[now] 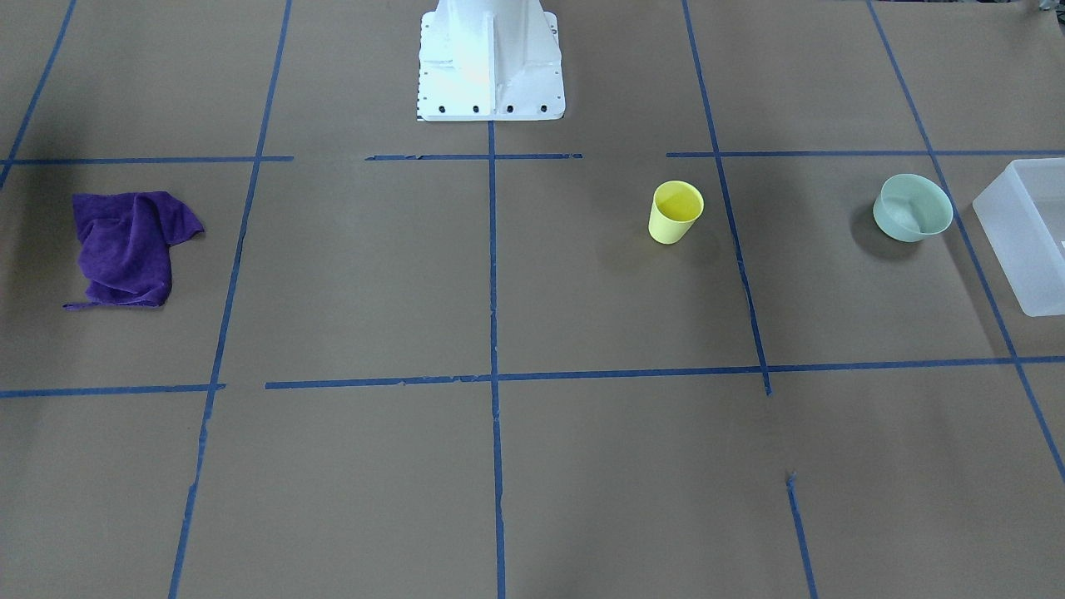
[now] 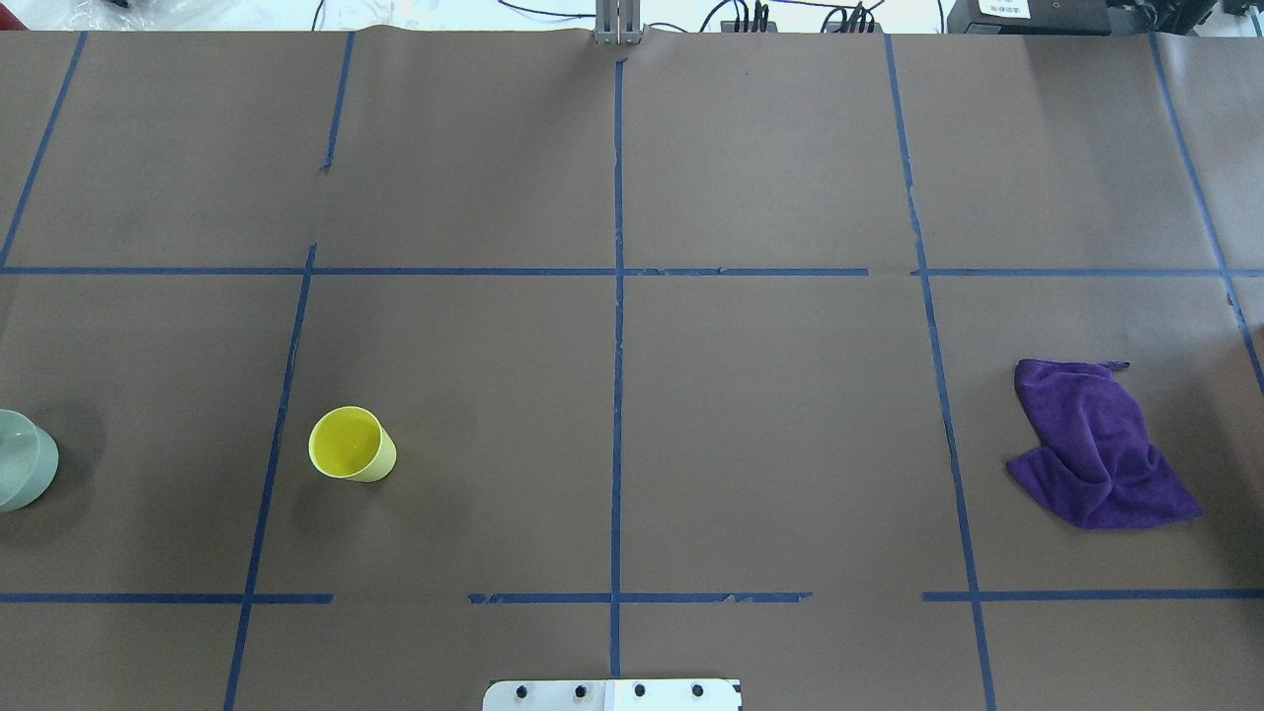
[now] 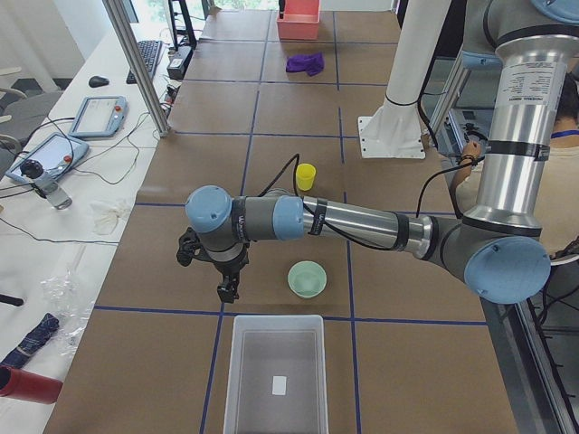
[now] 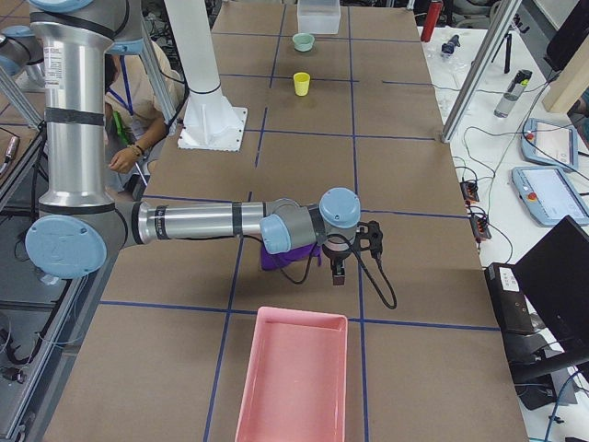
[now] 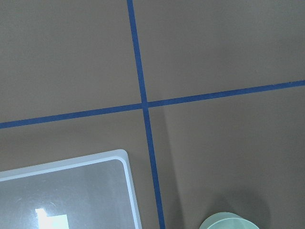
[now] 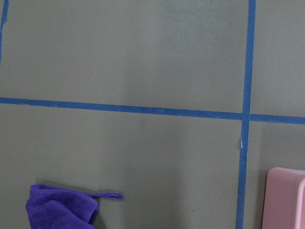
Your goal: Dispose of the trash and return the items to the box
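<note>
Closest up in the left-end view is the box (image 3: 271, 353), parked right at the left end edge of the table (image 1: 374, 274), with its near end cut off by the bottom of the picture. It has a small white patch (image 3: 280, 386) on its floor, which could be a label or a reflection, hard to say. The front view only catches a slice of the box at the side, and the left wrist camera gets just one rounded corner.

The bowl (image 3: 307, 278) sits upright just in from the box, not touching it. The overhead view chops it roughly in half, and the wrist view shows only a sliver of rim. The cup (image 1: 675, 212) stands upright further toward the middle, well apart from the bowl and a bit nearer the robot's edge than the far one. Neither is in the box.

The left gripper (image 3: 226, 294) hangs over the table beside the bowl, on the side away from the operators, near the box's corner. It's only a dark blob in that side view, so there's no telling if its fingers are spread or pressed together. Same deal with the right gripper (image 4: 337, 274) over toward the right end, where the arm's wrist covers part of the purple cloth (image 1: 129, 248). The pink tray (image 4: 293, 378) lies at the right end edge, near end cut off too.
</note>
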Robot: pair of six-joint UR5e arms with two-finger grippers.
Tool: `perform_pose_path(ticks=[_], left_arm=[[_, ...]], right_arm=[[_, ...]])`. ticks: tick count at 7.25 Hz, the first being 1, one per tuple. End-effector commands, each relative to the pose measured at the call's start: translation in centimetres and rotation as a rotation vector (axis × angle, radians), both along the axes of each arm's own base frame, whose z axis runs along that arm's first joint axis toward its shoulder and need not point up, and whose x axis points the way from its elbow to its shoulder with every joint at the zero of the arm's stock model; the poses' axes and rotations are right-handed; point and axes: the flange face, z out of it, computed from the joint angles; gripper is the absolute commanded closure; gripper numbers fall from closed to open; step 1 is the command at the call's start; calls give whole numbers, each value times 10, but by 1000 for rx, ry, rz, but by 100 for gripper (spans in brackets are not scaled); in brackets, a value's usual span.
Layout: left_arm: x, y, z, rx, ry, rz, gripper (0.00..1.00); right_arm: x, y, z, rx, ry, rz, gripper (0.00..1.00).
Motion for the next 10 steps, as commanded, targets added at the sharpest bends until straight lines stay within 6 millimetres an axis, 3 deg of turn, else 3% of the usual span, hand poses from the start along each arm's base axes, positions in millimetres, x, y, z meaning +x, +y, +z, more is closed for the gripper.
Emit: perform_pose_path(ticks=[1,4,10], left_arm=[[14,-5,15,26,0,34,0],[14,-6,-3,56,-3,29,0],[19,-6,-15,86,-9,41,0]], right_arm=[[-6,0,1,-4,1,-11,0],[-9,0,-2,5,1,-16,0],[-8,1,-5,13,3,-15,0]])
